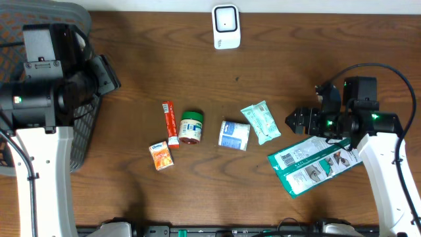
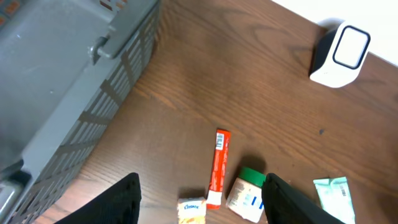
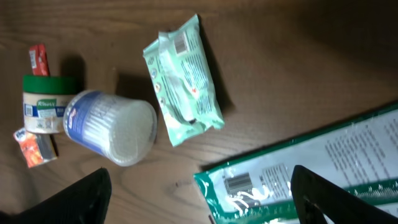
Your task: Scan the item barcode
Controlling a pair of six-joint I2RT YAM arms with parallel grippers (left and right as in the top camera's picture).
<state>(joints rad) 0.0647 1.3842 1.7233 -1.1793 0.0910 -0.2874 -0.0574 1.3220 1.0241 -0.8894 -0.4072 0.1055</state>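
Jaws gape empty on both arms. The green printed foil pouch (image 1: 314, 164) lies flat, lower right on the wooden worktop (image 1: 283, 66). I'd pinch an edge, keeping its barcode (image 3: 239, 183) clear for the white boxy scanner (image 1: 225, 26), I guess.

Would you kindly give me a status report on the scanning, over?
Left gripper open, empty, by the basket. Right gripper open, empty, near green pouch and wipes pack. Nothing at scanner yet. Nothing in the way.

White scanner (image 1: 225, 26) stands at the far side; green pouch (image 1: 314, 163) lies flat, barcode (image 3: 239, 183) up
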